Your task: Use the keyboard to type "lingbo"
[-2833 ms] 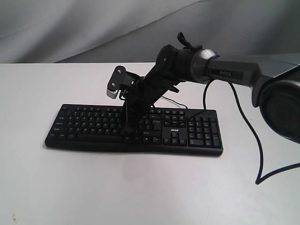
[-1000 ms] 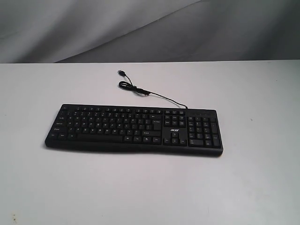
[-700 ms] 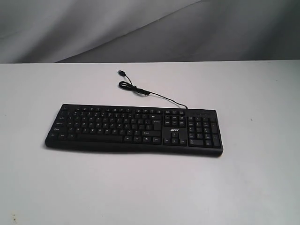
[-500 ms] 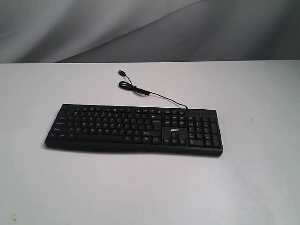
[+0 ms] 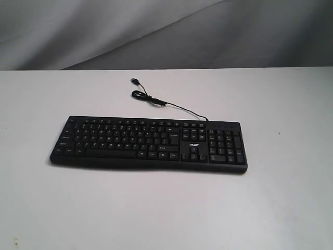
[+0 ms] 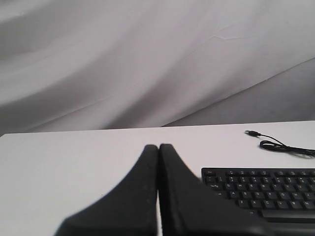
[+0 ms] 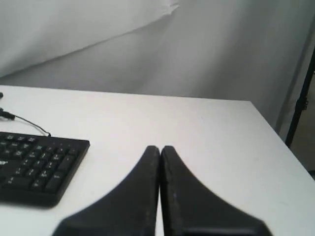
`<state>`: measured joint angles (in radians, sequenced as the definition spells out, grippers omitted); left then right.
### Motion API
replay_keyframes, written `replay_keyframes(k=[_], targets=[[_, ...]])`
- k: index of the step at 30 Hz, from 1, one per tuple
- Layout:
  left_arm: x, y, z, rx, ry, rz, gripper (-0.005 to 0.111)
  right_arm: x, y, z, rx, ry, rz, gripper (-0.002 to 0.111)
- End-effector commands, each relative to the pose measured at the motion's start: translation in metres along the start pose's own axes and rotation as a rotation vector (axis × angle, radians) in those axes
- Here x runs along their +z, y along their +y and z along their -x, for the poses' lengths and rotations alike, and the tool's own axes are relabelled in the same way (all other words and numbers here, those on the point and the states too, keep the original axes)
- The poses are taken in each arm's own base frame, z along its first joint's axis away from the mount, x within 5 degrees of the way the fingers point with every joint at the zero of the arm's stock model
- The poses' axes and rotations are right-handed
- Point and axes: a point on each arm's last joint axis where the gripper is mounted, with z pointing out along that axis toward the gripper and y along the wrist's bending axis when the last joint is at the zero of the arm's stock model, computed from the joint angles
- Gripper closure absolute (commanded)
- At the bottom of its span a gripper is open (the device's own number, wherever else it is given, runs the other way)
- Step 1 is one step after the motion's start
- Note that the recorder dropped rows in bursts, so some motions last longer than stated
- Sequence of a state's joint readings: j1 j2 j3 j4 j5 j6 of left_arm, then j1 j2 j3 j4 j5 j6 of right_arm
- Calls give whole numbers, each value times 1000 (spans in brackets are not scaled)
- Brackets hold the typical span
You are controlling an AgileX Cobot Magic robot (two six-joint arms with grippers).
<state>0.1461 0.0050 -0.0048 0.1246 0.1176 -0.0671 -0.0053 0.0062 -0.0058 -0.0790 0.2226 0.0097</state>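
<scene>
Okay, black keyboard [image 5: 148,143] lies flat on the white table [image 5: 156,208], roughly mid-table, long side across the exterior view, number pad [image 5: 225,146] at the right end, white acer logo [image 5: 194,144] just left of it. Thin black cable [image 5: 171,107] leaves the back edge near the number pad and runs back-left, looping once, to a loose USB plug [image 5: 134,80] lying on the table. Grey cloth backdrop [image 5: 104,31] behind. Left gripper [image 6: 158,147]: jaws pressed together, nothing between them, off the keyboard's left end, not touching it. Right gripper [image 7: 160,148]: jaws also pressed together, empty, off the number-pad end, clear of the keyboard. No key is being touched.
</scene>
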Motion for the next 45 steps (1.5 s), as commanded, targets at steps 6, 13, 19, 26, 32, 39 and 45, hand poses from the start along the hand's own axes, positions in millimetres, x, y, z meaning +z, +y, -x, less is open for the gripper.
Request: replay_keyframes(k=[6, 13, 19, 26, 32, 39, 45], targets=[[0, -1, 0, -2, -14, -8, 106, -1, 0, -12, -8, 117, -7, 108], [0, -1, 0, -2, -14, -8, 106, -1, 0, -12, -8, 117, -7, 108], [0, -1, 0, -2, -14, -8, 106, -1, 0, -12, -8, 117, -7, 108], [0, -1, 0, -2, -14, -8, 106, -1, 0, -12, -8, 117, -7, 108], [0, -1, 0, -2, -14, -8, 106, -1, 0, -12, -8, 117, -7, 108], [0, -1, 0, -2, -14, -8, 106, -1, 0, -12, -8, 117, -7, 108], [0, -1, 0, -2, -14, -8, 106, -1, 0, -12, -8, 117, -7, 108]])
